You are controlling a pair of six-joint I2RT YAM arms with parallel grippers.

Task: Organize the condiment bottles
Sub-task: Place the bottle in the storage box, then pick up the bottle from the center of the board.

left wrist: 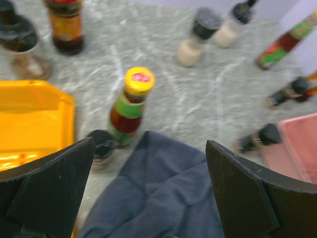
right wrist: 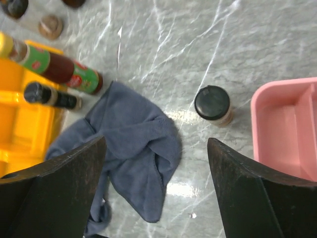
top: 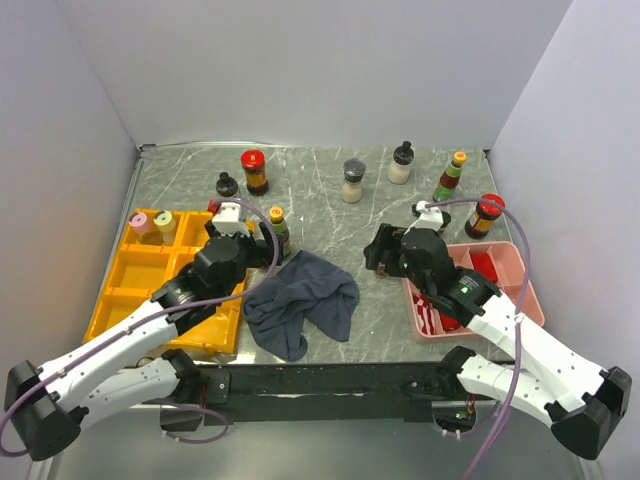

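- Condiment bottles (top: 354, 180) of glass stand mostly along the far side of the desk (top: 320, 215). Among them are a red-capped jar (top: 254, 170), a white-filled jar with a black cap (top: 402, 162) and a slim sauce bottle with an orange cap (top: 451, 176).
- A yellow-capped sauce bottle (left wrist: 131, 106) with a green label stands upright at the far edge of the cloth (left wrist: 163, 193), with a small black-capped jar (left wrist: 103, 146) just beside it.
- Two pale-capped jars (top: 152, 222) stand in far compartments of the yellow tray (top: 130, 290).
- A round black-lidded jar (right wrist: 212, 103) stands alone on the desk, near the pink tray (right wrist: 282, 129).
- The left gripper (left wrist: 149, 148) has its fingers spread wide and holds nothing. Its arm reaches forward over the yellow tray and points at the yellow-capped bottle.
- The right gripper (right wrist: 157, 144) also has its fingers well apart and empty. Its arm bends in over the pink tray and looks down on the cloth and the lone jar.
- The desk is grey stone-patterned with white veins, the cloth is dark, soft and rumpled, and both trays are glossy plastic.
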